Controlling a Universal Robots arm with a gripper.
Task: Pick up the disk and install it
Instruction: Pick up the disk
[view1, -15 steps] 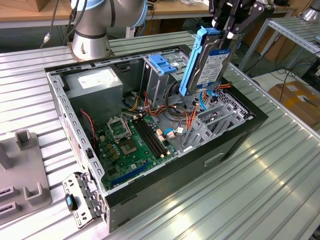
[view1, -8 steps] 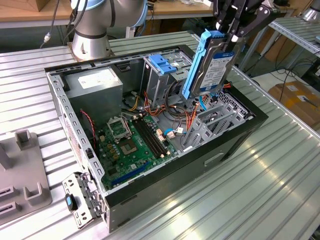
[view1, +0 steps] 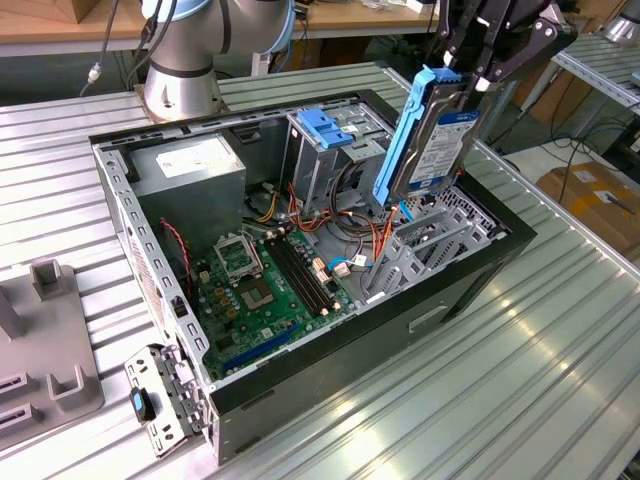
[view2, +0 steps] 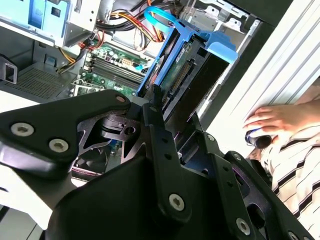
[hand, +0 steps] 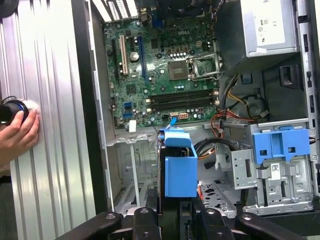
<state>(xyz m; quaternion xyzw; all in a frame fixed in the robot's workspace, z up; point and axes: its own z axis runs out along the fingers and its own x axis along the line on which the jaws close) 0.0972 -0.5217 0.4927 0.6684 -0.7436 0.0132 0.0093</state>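
Note:
My gripper (view1: 468, 72) is shut on the top end of the disk (view1: 432, 140), a silver-grey drive in a bright blue carrier frame. The disk hangs upright and slightly tilted over the open computer case (view1: 470, 285), at the exterior view's right. Its lower end is just above the grey drive bay (view1: 430, 240) in the case's corner. In the second wrist view the disk (view2: 182, 70) sticks out past the black fingers (view2: 155, 107) toward the bay. In the first wrist view I see the disk (hand: 180, 170) edge-on above the bay floor, with the gripper (hand: 172, 212) nearer the camera.
A tall grey cage with a blue latch (view1: 325, 125) stands beside the bay, with orange and blue cables (view1: 345, 235) between them. The motherboard (view1: 265, 285) and power supply (view1: 190, 165) lie further in. A person's hand (hand: 17, 132) rests on the ribbed table beside the case.

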